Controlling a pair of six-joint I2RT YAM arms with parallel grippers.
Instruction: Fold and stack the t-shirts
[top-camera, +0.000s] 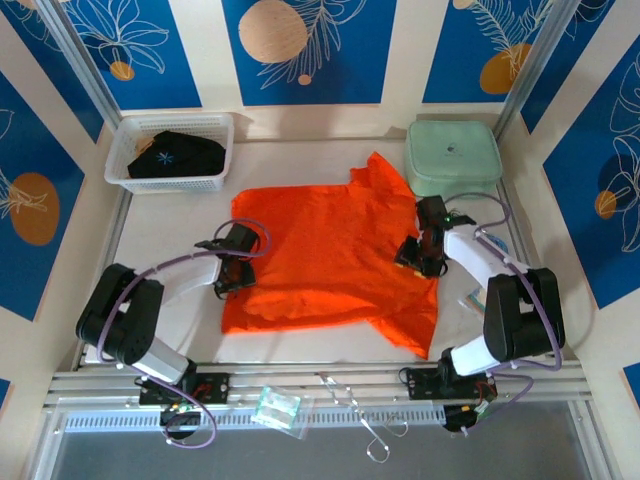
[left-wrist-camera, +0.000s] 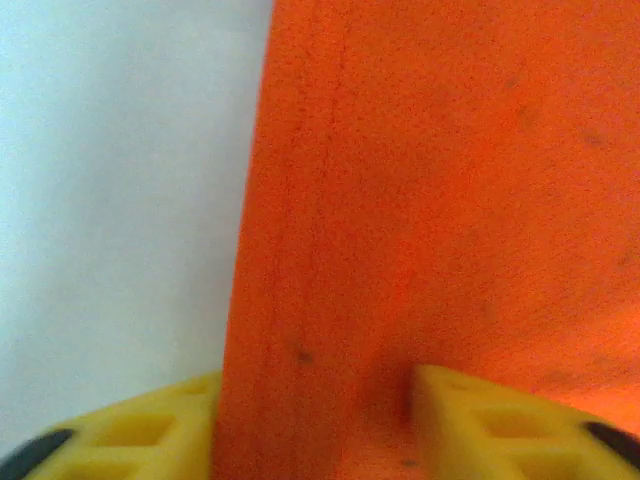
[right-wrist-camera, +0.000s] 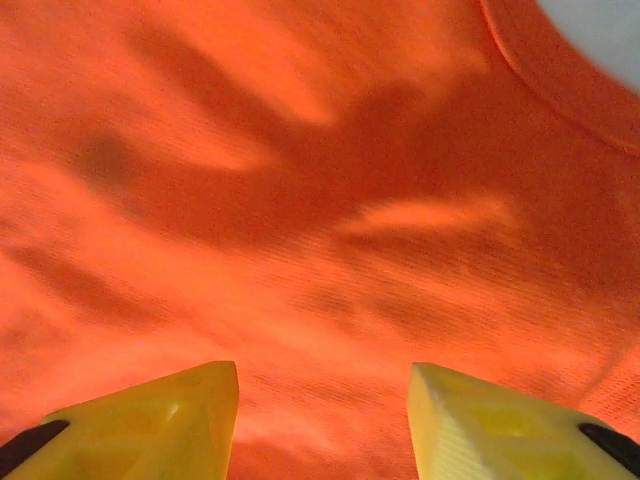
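Orange t-shirt (top-camera: 330, 250) sits inside part-open left end effector (left-wrist-camera: 318, 390).

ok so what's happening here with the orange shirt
Two robot arms are working on the orange t-shirt, which lies spread flat on the table. The left claw has the shirt's left edge between its fingers, though a firm pinch can't be confirmed. The right claw sits open over the right side. A black t-shirt lies in the white basket at the back left.

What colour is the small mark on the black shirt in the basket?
Light blue mark on the black shirt; best seen in the top external view.
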